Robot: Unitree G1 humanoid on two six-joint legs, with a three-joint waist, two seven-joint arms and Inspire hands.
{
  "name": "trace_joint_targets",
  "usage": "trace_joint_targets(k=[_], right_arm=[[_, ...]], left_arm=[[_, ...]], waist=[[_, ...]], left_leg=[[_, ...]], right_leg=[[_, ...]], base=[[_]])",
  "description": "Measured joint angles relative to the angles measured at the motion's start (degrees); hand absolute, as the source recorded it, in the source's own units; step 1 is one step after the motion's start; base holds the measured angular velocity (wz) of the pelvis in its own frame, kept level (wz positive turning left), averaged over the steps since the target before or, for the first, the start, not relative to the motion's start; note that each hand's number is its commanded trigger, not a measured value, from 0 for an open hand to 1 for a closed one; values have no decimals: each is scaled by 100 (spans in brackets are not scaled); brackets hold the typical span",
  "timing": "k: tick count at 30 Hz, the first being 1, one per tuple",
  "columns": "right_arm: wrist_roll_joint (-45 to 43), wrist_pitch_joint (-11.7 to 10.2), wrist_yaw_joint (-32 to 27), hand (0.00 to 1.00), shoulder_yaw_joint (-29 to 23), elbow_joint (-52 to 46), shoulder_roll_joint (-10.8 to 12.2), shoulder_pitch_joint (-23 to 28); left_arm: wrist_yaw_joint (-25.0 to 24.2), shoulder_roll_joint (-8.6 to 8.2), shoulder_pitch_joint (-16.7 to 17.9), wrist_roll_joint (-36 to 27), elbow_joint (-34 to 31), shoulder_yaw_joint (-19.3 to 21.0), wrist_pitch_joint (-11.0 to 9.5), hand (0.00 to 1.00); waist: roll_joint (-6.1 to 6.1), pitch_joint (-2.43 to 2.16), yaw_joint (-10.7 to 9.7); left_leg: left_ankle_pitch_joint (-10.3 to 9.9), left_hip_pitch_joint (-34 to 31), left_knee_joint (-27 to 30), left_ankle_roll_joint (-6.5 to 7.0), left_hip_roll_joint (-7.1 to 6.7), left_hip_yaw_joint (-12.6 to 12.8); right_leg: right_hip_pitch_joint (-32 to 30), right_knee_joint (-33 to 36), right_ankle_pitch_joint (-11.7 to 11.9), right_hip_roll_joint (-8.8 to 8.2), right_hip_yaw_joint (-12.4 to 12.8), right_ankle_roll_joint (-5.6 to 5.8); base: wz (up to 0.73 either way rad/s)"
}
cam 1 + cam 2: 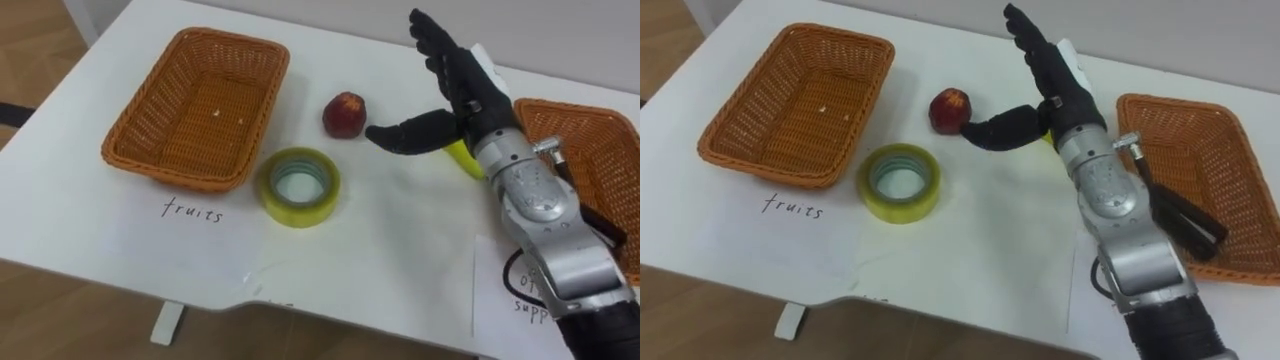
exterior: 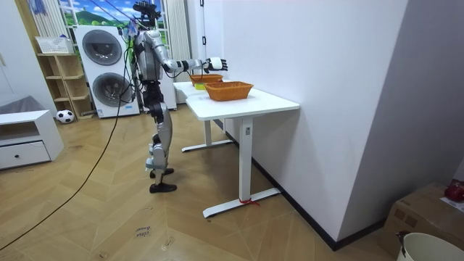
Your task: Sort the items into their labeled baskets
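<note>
Now right hand (image 1: pixel 465 90) hovers released, fingers straight, thumb just beside apple (image 1: pixel 344 114) on table (image 1: pixel 400 250). Apple firm, smooth, likely rolls easily: you wrap round its middle, squeeze gently.

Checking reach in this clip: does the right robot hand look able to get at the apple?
Probably yes. The right robot hand is open beside the apple, thumb pointing toward it, with only bare table between them; the tape roll lies nearer the robot, off that line.
</note>
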Motion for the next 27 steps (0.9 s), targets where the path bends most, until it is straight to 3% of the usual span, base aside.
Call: trace_joint_targets(k=[12,15,21,27], right_arm=[[-6,-2,-50,0,177,561,151,-593],[-11,-2,-30,0,184,574,210,-607],[-154,0,41,0,202,780,445,-671],[-372,22,47,0,465,935,518,-672]], left_arm=[[-39,28,-145,1,-4,-211,-2,0],[-39,24,-150,6,-5,-222,-1,0],[-37,-5,-151,4,-6,-226,7,0],[28,-12,-180,0,-59,-283,31,0]], waist=[[11,5,90],[12,5,118],[52,33,151],[58,30,208]], left_leg=[[8,-138,34,-6,-12,-114],[8,-158,34,-7,-17,-177],[8,-167,34,-7,-19,-179],[9,-149,42,-8,-14,-152]], right_leg=[[-85,-3,0,2,-38,0],[-75,-7,0,-3,-156,0],[-72,-8,0,-7,-162,0],[-59,-5,0,-7,-167,0]], base=[[4],[12],[2],[-2]])
